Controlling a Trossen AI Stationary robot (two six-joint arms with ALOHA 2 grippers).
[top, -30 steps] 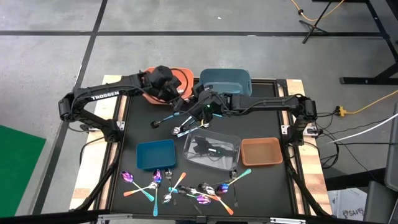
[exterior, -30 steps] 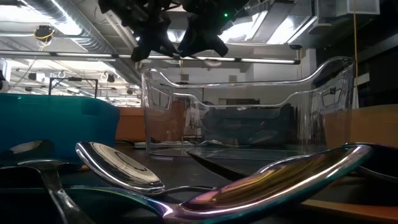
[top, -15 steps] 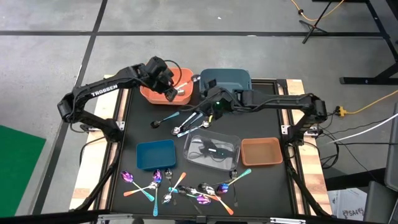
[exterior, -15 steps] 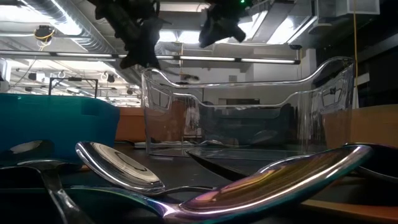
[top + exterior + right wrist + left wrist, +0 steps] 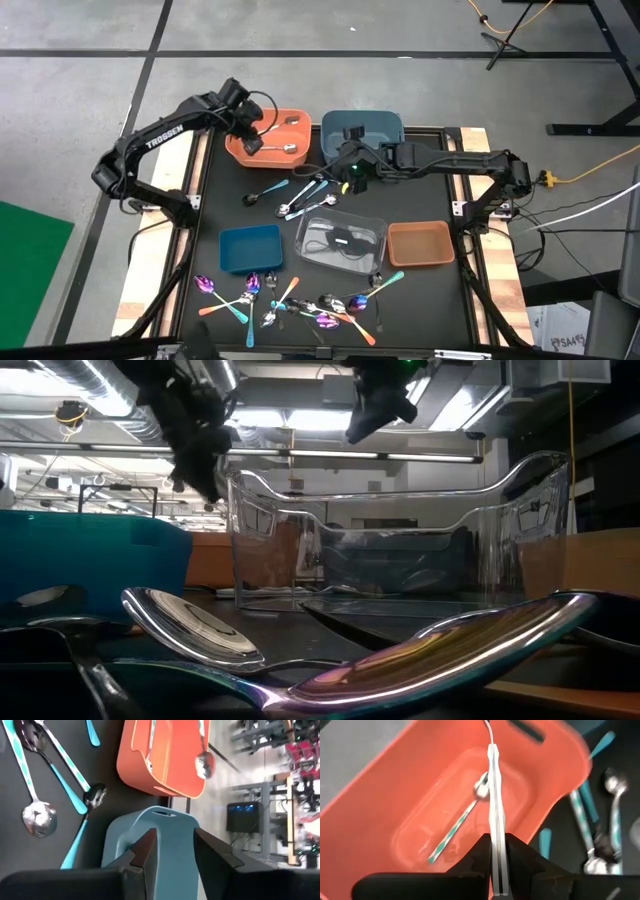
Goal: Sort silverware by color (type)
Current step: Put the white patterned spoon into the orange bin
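My left gripper (image 5: 250, 128) hovers over the orange bin (image 5: 240, 152) at the table's far left, shut on a pale, slim-handled piece of silverware (image 5: 493, 780). A spoon with a teal-striped handle (image 5: 457, 822) lies on the bin's floor. My right gripper (image 5: 352, 172) hangs open above the table, beside the grey-blue bin (image 5: 165, 845), with nothing between its fingers. Several teal-handled spoons (image 5: 300, 193) lie on the black mat under it. More silverware (image 5: 290, 305) is heaped at the near edge. My left gripper pinches the handle (image 5: 495, 837) of the pale piece between its two fingers. The fingers slant down from the bin's left side and lie along the handle, which sticks out past them. The piece is lifted clear above the orange bin's inside.
A blue bin (image 5: 250, 248), an empty clear bin (image 5: 310, 228) and a brown bin (image 5: 420, 243) stand in a row across the table's middle. In the low view, spoons (image 5: 200, 625) lie close in front of the clear bin (image 5: 400, 530).
My left gripper has swung toward the table's far left, rolling as it went, and carried the pale piece from beside my right gripper to over the orange bin. My right gripper has drawn back toward the right, risen a little and tipped.
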